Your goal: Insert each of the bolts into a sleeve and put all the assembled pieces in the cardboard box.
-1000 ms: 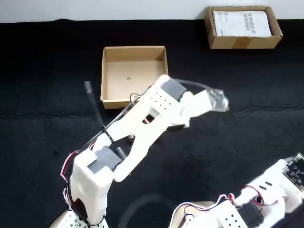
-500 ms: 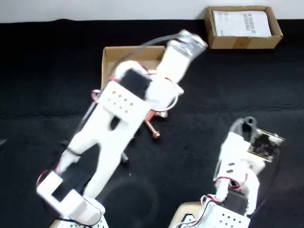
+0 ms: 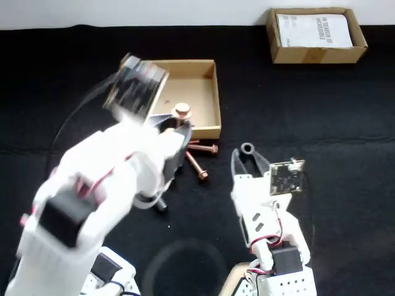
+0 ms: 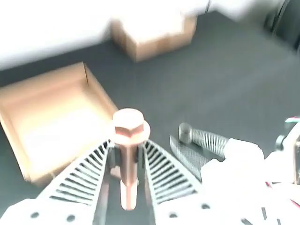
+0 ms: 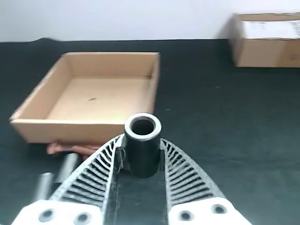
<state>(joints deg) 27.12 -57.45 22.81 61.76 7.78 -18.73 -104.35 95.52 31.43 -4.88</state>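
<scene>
Across the left half of the high view stands the left arm (image 3: pixel 105 185), and the left pincer (image 4: pixel 127 149) is pinching the shank of a copper bolt (image 4: pixel 130 133). The bolt stands upright between the ribbed fingers (image 4: pixel 89 173), its flanged hexagonal head above their tips. Seen from above, the bolt's head shows against the lower part of the open cardboard box (image 3: pixel 207 92), which lies in the upper middle of the frame. Just below the box's lower right corner, two loose bolts (image 3: pixel 197 165) lie on the black surface (image 3: pixel 345 185), one roughly level and the other slanting down to the right. Two grey sleeves (image 5: pixel 68 165) lie on the surface near them. Right of centre in the high view, the right pincer (image 5: pixel 142 139) is closed on a dark sleeve (image 5: pixel 142 157), held upright with its open bore facing up and apart from the bolts. In the upper right corner a second box (image 3: pixel 308 55) holds a white printed sheet (image 3: pixel 315 31).
</scene>
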